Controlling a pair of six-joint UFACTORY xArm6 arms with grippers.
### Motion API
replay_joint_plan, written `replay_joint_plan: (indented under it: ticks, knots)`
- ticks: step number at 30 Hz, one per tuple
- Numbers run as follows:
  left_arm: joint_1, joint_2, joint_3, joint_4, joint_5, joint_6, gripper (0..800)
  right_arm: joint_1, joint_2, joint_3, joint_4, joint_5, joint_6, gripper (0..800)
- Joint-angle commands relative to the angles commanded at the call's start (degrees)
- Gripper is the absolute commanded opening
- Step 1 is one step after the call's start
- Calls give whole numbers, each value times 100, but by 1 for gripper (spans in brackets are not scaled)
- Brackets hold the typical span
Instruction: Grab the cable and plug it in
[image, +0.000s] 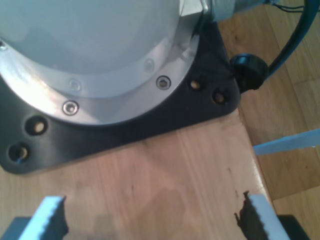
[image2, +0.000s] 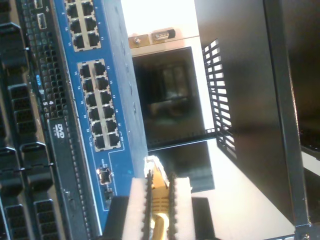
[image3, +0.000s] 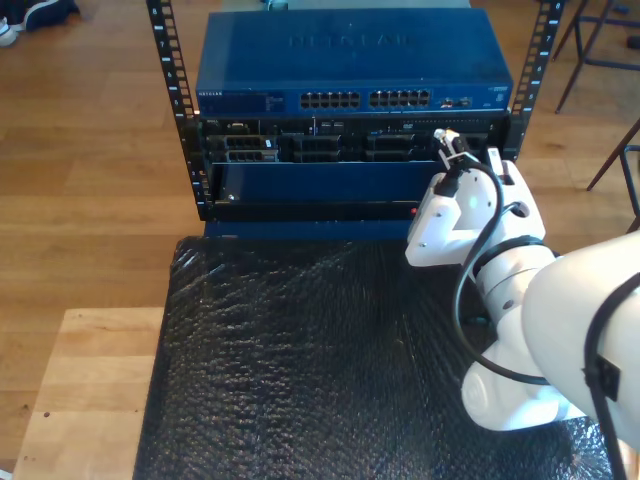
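The pale-yellow cable (image2: 159, 192) is pinched between the white fingers (image2: 136, 210) of my second gripper (image2: 159, 200), which is shut on it. Its clear plug (image2: 152, 164) sticks out past the fingertips, close to the blue switch (image2: 112, 75) and just off the end of its port block (image2: 100, 105), not in a port. In the exterior view my second gripper (image3: 455, 150) is at the rack's right side, just below the switch (image3: 350, 65). My first gripper (image: 155, 220) is open with nothing between its fingers, over a wooden tabletop (image: 165, 175).
A black base plate (image: 125, 132) carrying a silver arm base (image: 100, 75) lies ahead of my first gripper. A black server sits in the rack under the switch. A black bubble-wrap mat (image3: 300, 350) covers the table, with bare wood (image3: 90, 380) at the exterior view's left.
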Motion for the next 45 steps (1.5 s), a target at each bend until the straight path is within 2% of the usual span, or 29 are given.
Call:
replay_joint_plan:
  ticks: [5,11,21,45]
  knots:
    - [0,0,0,0,0,0,800,88,325,-211,193,-123,-44,0]
    - [0,0,0,0,-9,0,800,79,993,-774,264,-527,-114,0]
    - [0,0,0,0,-9,0,800,97,1530,-1600,510,-756,-563,0]
    - [9,0,0,0,0,0,800,105,1873,-2092,800,-677,-1064,0]
